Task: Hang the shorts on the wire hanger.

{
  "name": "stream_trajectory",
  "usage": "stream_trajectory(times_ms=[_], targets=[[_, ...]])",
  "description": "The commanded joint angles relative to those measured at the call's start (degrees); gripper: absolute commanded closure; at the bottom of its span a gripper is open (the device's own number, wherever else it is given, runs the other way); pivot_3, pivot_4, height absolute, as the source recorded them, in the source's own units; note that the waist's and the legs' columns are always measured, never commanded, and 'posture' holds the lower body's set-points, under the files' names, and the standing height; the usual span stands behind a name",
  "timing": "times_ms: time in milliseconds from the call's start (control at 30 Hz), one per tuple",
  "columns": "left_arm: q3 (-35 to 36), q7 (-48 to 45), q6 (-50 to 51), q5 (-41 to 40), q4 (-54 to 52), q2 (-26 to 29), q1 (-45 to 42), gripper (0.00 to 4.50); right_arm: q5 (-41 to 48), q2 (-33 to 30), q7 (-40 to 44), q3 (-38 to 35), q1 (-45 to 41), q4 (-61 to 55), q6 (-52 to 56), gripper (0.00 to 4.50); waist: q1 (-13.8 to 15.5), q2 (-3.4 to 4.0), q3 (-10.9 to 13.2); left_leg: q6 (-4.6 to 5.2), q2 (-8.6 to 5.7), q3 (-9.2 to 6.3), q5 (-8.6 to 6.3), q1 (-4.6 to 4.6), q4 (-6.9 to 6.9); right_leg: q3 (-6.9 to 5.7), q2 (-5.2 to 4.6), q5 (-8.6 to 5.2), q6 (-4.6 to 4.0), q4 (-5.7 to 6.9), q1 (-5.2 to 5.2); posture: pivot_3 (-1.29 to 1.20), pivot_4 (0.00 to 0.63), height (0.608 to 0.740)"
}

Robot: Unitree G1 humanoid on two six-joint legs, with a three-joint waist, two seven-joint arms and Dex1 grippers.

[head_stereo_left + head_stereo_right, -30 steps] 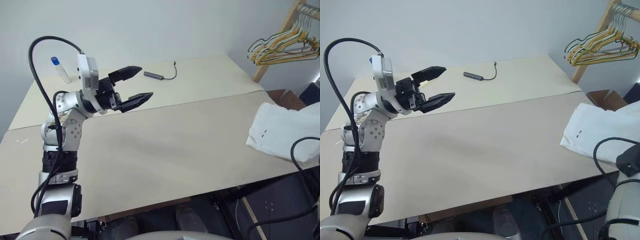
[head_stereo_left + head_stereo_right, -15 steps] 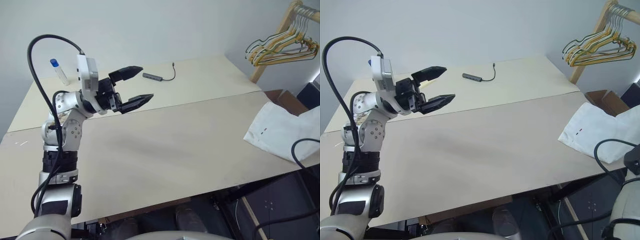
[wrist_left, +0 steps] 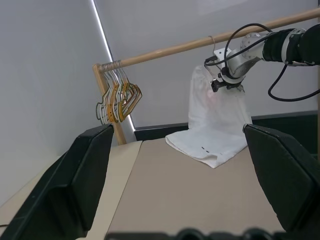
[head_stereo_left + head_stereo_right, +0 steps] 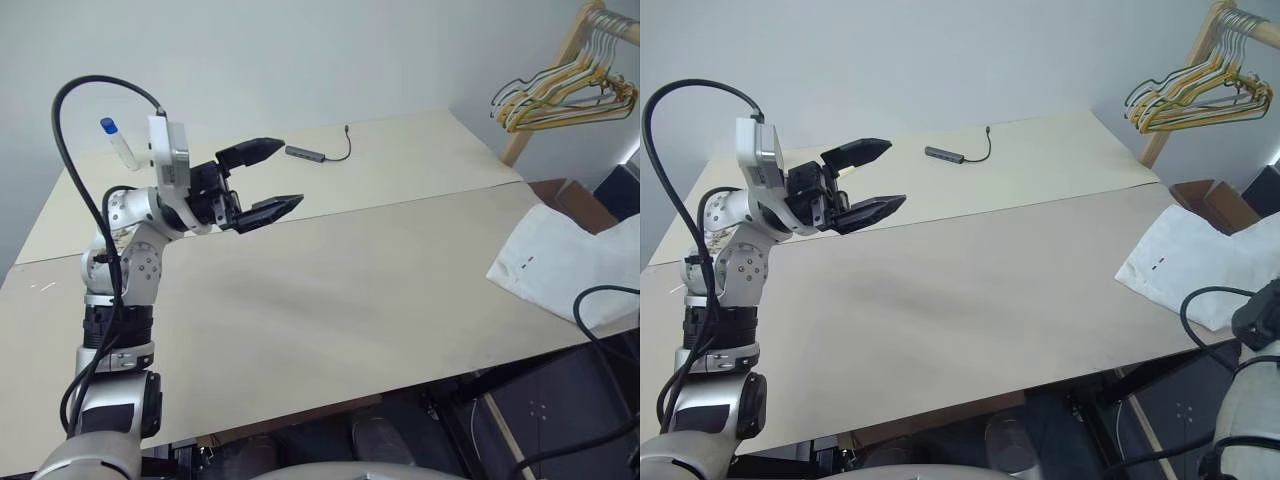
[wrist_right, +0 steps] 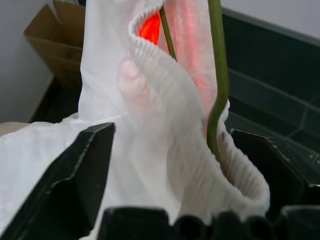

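Now the shorts hang on the hanger right in front of the right hand, fingers apart, hem resting on the counter, while the open left hand waits far away.

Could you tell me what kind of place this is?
Probably a lab set up for laundry handling: a plain table, a wooden clothes rail with a bunch of hangers, and white shorts hanging there.
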Motion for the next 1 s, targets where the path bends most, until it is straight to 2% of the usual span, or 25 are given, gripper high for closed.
stream_trajectory(times_ms=[33,200,333,433,600,700,867,900,1000], targets=[[1.0,0.7,-0.8,-0.5,-1.6,0.4,-0.7,0.00,-8.0,0.5,-5.8,8.7,-0.1,-8.9,-2.8,0.03,0.0,0.03,0.0,0.00,0.00,0.00,0.00,0.00,0.00,0.02,-0.01,0.00,0.00,0.01,-0.02,-0.14,0.000,0.740],[0.9,0.9,-1.4,0.4,-0.9,0.9,-1.0,0.00,-14.3,1.3,-7.2,15.6,1.7,-16.5,-4.9,0.03,0.1,0.03,0.0,0.00,0.00,0.00,0.00,-0.01,0.00,0.03,0.00,0.00,0.00,0.01,-0.05,-0.14,0.000,0.740],[1.1,1.2,-1.4,0.4,-0.6,1.1,-1.3,0.00,-16.6,2.3,-4.3,18.5,4.7,-23.7,-9.6,0.03,0.1,0.03,0.0,0.00,0.01,-0.01,0.00,0.00,0.01,0.02,0.00,0.01,0.02,0.02,-0.04,-0.14,0.000,0.740],[1.4,3.8,0.0,1.1,-1.3,1.4,-0.7,0.00,-24.5,3.2,-4.8,26.3,7.3,-28.8,-11.7,0.03,0.0,0.04,0.0,0.00,0.01,-0.01,0.00,0.01,0.01,0.04,0.00,0.02,0.02,0.04,-0.04,-0.12,0.000,0.740],[2.5,6.3,-0.8,2.3,-3.2,2.5,2.7,0.00,-30.0,7.0,-2.3,31.8,11.2,-37.2,-13.2,0.03,0.0,0.05,0.0,0.00,0.04,-0.02,0.00,0.06,0.01,0.08,0.02,0.02,0.02,0.13,-0.05,-0.10,0.000,0.740],[3.3,8.4,1.7,1.3,-5.5,3.6,5.1,0.00,-28.1,9.8,5.6,32.7,13.5,-41.7,-14.7,0.03,0.4,0.02,0.0,0.00,0.04,-0.07,0.00,0.04,0.02,0.04,0.01,0.02,0.02,0.12,-0.05,-0.07,0.000,0.740],[5.2,11.4,4.3,0.9,-9.4,5.5,11.1,0.00,-22.0,14.4,25.6,35.0,18.8,-50.5,-17.2,0.03,1.8,0.01,0.0,0.02,0.04,-0.21,-0.01,0.02,0.04,-0.01,0.00,0.04,0.04,0.11,-0.05,-0.02,0.000,0.740],[5.6,11.8,4.6,0.8,-10.1,5.9,12.3,0.00,-21.4,15.4,28.2,35.4,19.6,-52.1,-16.3,0.03,2.2,0.01,0.0,0.02,0.03,-0.24,-0.01,0.01,0.04,-0.02,-0.01,0.04,0.04,0.11,-0.05,-0.01,0.000,0.740],[6.8,12.8,6.3,0.6,-12.8,7.4,16.8,0.00,-11.1,20.0,40.7,32.5,22.7,-59.2,-8.0,0.03,3.3,-0.01,0.0,0.02,0.04,-0.48,-0.01,0.02,0.04,-0.06,0.00,0.04,0.03,0.17,-0.06,0.03,0.000,0.740]])
